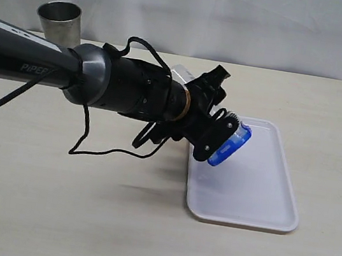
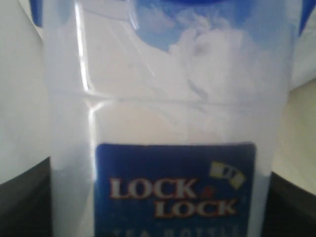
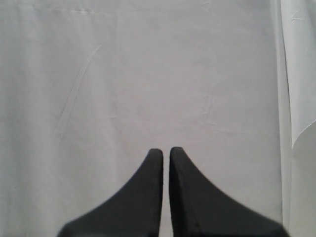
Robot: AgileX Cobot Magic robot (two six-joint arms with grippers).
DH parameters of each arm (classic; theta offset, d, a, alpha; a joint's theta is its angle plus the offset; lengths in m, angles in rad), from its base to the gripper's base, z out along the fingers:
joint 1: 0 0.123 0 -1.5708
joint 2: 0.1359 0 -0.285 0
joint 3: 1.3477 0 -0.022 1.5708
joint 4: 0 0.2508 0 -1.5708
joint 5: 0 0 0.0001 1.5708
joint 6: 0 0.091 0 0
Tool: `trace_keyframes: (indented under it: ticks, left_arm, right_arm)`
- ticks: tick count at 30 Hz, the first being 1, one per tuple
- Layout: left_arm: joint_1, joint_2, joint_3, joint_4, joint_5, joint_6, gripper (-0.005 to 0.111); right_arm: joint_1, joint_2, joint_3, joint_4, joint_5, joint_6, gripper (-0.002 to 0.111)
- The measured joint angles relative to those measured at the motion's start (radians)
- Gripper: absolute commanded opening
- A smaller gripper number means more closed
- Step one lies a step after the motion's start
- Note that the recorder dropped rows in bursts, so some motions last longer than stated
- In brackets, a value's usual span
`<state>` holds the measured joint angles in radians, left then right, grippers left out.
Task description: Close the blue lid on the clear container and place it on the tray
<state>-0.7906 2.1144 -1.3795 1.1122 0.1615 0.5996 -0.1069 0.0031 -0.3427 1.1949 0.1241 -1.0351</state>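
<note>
The clear container (image 2: 163, 108) fills the left wrist view, its blue label (image 2: 175, 187) facing the camera and the blue lid (image 2: 197, 12) on its far end. My left gripper (image 1: 224, 139) is shut on the container and holds it tilted in the air over the far-left part of the white tray (image 1: 258, 192). The blue lid (image 1: 229, 151) points down and to the right. Dark fingers (image 2: 24, 202) flank the container's body. My right gripper (image 3: 166, 153) is shut on nothing and faces a white curtain; it does not show in the exterior view.
A tapered steel cup (image 1: 59, 21) stands at the back left of the beige table (image 1: 49, 213). The left arm (image 1: 101, 79) stretches across from the left with a black cable (image 1: 90, 148) hanging beneath it. A pale translucent edge (image 1: 180, 73) shows behind the arm.
</note>
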Motion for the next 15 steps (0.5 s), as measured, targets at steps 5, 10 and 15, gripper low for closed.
trace_keyframes:
  ticks: [5, 10, 15]
  left_arm:
    - [-0.002, 0.0, 0.0, 0.128, 0.004, 0.006, 0.0]
    - [-0.004, 0.0, 0.0, 0.226, 0.004, 0.006, 0.0]
    - [-0.017, 0.0, 0.0, 0.274, -0.008, 0.006, 0.0]
  right_arm:
    - [0.0, 0.0, 0.0, 0.0, 0.0, 0.0, 0.005]
    - [0.0, 0.0, 0.0, 0.0, 0.0, 0.0, 0.005]
    - [0.0, 0.0, 0.0, 0.0, 0.0, 0.0, 0.005]
